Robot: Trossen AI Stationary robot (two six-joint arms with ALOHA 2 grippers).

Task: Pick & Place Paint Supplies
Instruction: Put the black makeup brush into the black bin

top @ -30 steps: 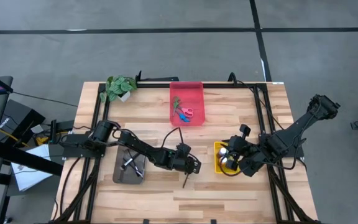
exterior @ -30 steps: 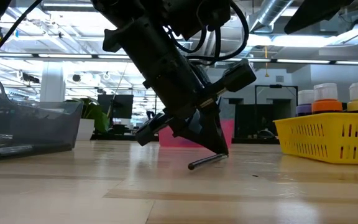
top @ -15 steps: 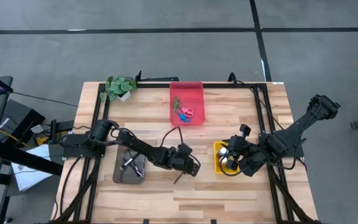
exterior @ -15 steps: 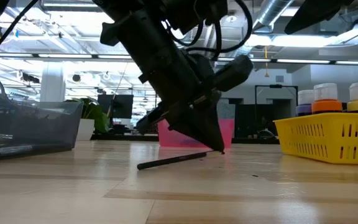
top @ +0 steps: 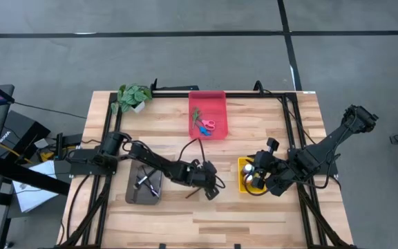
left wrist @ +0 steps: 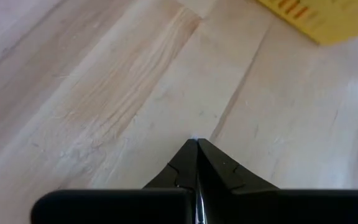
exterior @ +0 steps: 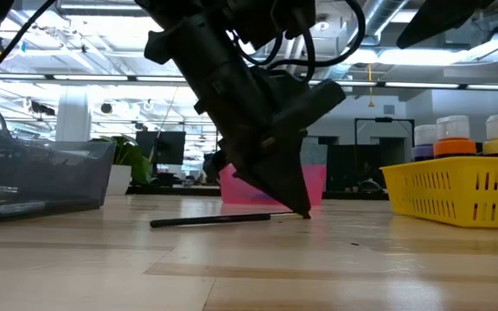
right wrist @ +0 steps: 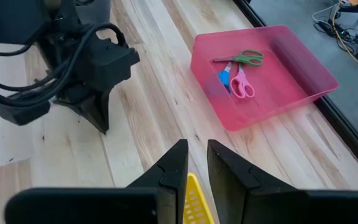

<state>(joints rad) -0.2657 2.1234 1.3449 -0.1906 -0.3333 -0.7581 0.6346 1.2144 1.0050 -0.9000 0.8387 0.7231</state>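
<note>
The left tool (exterior: 305, 212), its fingers pressed together, tips down at the table (top: 268, 214), holding a thin brush (exterior: 210, 221) by its end, while the right tool (top: 257, 181), slightly spread, hovers over the yellow tray (top: 241, 176).

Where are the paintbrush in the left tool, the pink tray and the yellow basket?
paintbrush (exterior: 210, 221), low view, middle of its dark handle.
pink tray (right wrist: 303, 78), right wrist view, its far side wall.
yellow basket (exterior: 456, 192), low view, its slotted front wall.
</note>
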